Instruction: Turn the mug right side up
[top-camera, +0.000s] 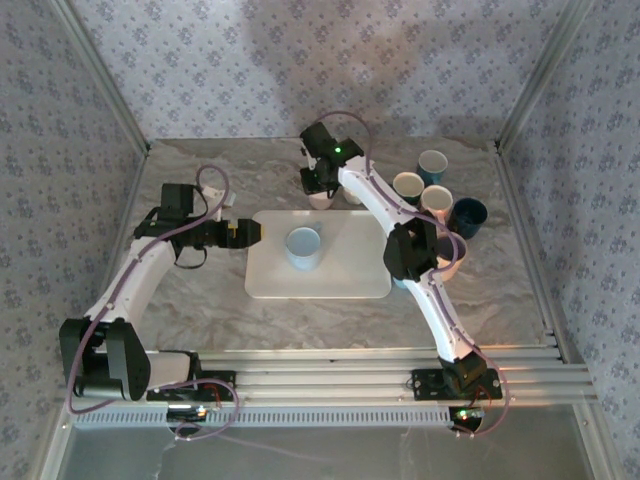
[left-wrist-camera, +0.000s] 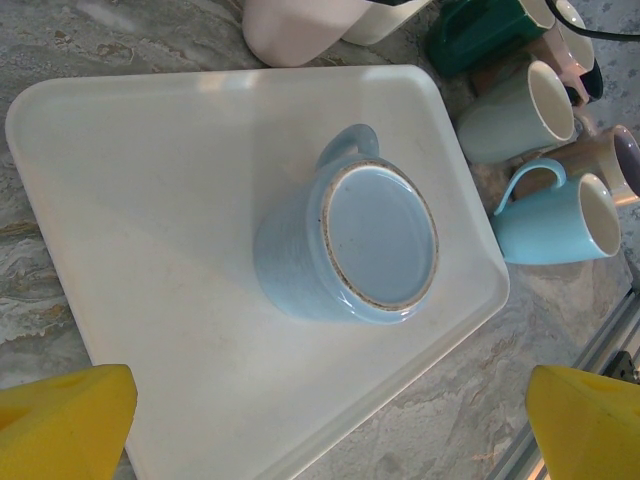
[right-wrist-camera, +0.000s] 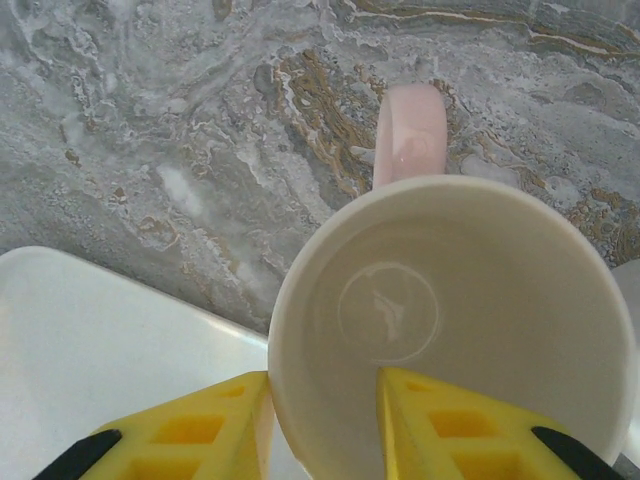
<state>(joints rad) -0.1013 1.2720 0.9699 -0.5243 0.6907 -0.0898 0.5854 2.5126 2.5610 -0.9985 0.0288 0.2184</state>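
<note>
A light blue mug (top-camera: 303, 247) stands upside down in the middle of the white tray (top-camera: 350, 280). In the left wrist view its base (left-wrist-camera: 380, 235) faces up and its handle points away. My left gripper (top-camera: 255, 232) hovers open at the tray's left edge, its midpoint (left-wrist-camera: 330, 385) short of the mug. My right gripper (top-camera: 318, 188) is at the back, over an upright pink mug (right-wrist-camera: 470, 300) on the table. It is open (right-wrist-camera: 322, 385), narrowly astride the rim. The outer finger (right-wrist-camera: 200, 430) lies against the wall; the inner one stands apart from it.
Several upright mugs cluster at the back right: teal (top-camera: 432, 163), white (top-camera: 408, 185), dark blue (top-camera: 468, 215). The left wrist view shows a light blue one (left-wrist-camera: 555, 215) and a dark green one (left-wrist-camera: 480, 30) beside the tray (left-wrist-camera: 150, 200). Frame rails bound the table.
</note>
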